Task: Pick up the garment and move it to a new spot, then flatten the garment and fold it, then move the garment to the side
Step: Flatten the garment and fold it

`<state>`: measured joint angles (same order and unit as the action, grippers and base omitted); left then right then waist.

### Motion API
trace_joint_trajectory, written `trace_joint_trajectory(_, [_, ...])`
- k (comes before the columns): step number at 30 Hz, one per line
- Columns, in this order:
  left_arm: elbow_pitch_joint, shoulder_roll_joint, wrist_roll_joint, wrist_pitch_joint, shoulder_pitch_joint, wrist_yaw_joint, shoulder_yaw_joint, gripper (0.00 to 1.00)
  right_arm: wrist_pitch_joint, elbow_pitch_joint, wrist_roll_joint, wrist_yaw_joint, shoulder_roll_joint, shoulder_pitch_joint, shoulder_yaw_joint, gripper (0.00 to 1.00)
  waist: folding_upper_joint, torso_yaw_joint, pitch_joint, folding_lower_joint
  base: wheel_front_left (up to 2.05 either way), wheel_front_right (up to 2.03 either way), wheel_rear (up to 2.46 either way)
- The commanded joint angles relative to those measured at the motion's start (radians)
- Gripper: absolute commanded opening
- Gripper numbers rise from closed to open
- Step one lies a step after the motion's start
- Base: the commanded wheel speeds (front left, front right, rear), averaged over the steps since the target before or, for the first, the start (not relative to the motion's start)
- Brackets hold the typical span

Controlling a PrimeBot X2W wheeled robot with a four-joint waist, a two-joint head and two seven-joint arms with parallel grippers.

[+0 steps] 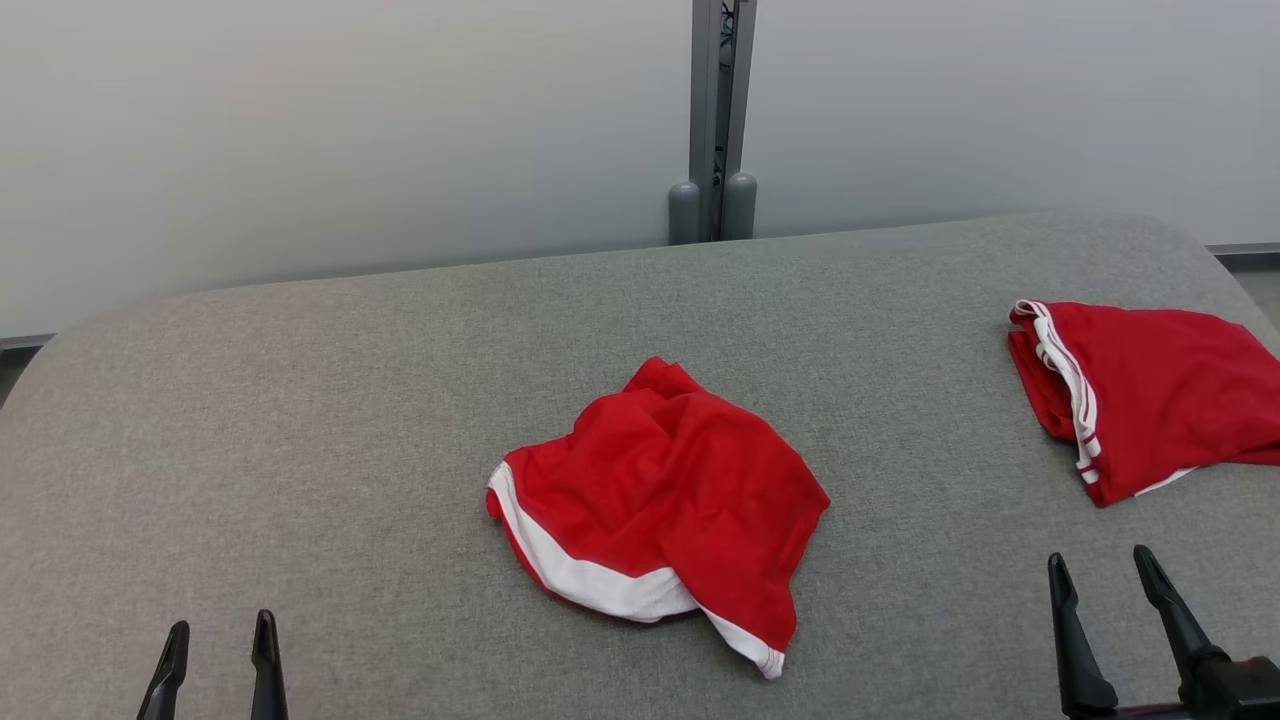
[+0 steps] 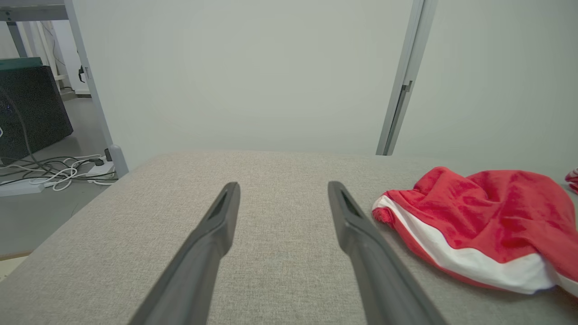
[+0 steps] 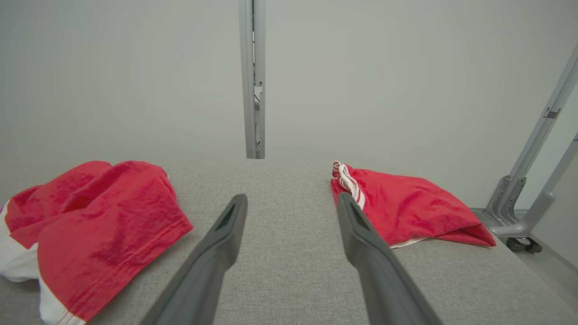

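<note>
A crumpled red garment with a white band lies in a heap at the middle of the grey table. In the left wrist view the garment sits to the right of my fingers; in the right wrist view the garment lies to their left. My left gripper is open at the lower left, well apart from the heap, nothing between its fingers. At the lower right my right gripper stands open and empty too.
A second red garment with white stripes lies folded at the table's right edge, just beyond my right gripper. A grey post rises behind the table against a pale wall. Cables lie on the floor off the table's left.
</note>
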<state>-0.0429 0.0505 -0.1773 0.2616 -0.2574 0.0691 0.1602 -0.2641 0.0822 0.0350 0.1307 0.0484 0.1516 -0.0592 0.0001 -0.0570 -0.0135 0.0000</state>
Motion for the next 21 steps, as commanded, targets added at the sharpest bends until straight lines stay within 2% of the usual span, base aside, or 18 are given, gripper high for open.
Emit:
trace_joint_trajectory(1, [0.004,0.002,-0.002,0.004,0.02,-0.002,0.0,1.0,0.0,0.0,-0.002,0.0,0.004,-0.012,-0.004,1.0,-0.0001,-0.002,0.002,0.0,0.0,0.0,0.0])
trace_joint_trajectory(5, [0.011,0.002,0.003,0.005,0.034,0.001,-0.008,1.0,0.0,-0.003,-0.004,0.0,0.004,-0.02,0.002,1.0,-0.0001,-0.016,0.013,0.0,0.0,0.0,0.0])
trace_joint_trajectory(8, [-0.011,0.002,0.001,0.004,0.065,0.019,-0.031,1.0,0.0,-0.011,-0.008,0.0,0.004,-0.033,0.012,1.0,-0.0001,-0.034,0.032,0.0,0.0,0.0,0.0])
trace_joint_trajectory(13, [-0.106,0.027,-0.029,0.003,0.224,0.054,-0.112,1.0,0.0,-0.041,-0.002,0.0,0.005,-0.085,0.026,1.0,-0.0001,-0.076,0.116,0.0,0.0,0.0,0.0])
trace_joint_trajectory(16, [-0.216,0.079,-0.066,-0.074,0.357,0.061,-0.222,1.0,0.0,-0.057,0.008,0.0,0.004,-0.117,0.033,1.0,-0.0001,-0.109,0.167,0.0,0.0,0.0,0.0])
trace_joint_trajectory(18, [-0.29,0.136,-0.104,-0.148,0.443,0.061,-0.325,1.0,0.0,-0.059,0.011,0.0,0.005,-0.133,0.039,1.0,-0.0001,-0.133,0.192,0.0,0.0,0.0,0.0])
trace_joint_trajectory(21, [-0.408,0.202,-0.17,-0.249,0.547,0.06,-0.41,1.0,0.0,-0.06,0.024,0.0,0.004,-0.15,0.049,1.0,-0.0001,-0.17,0.22,0.0,0.0,0.0,0.0])
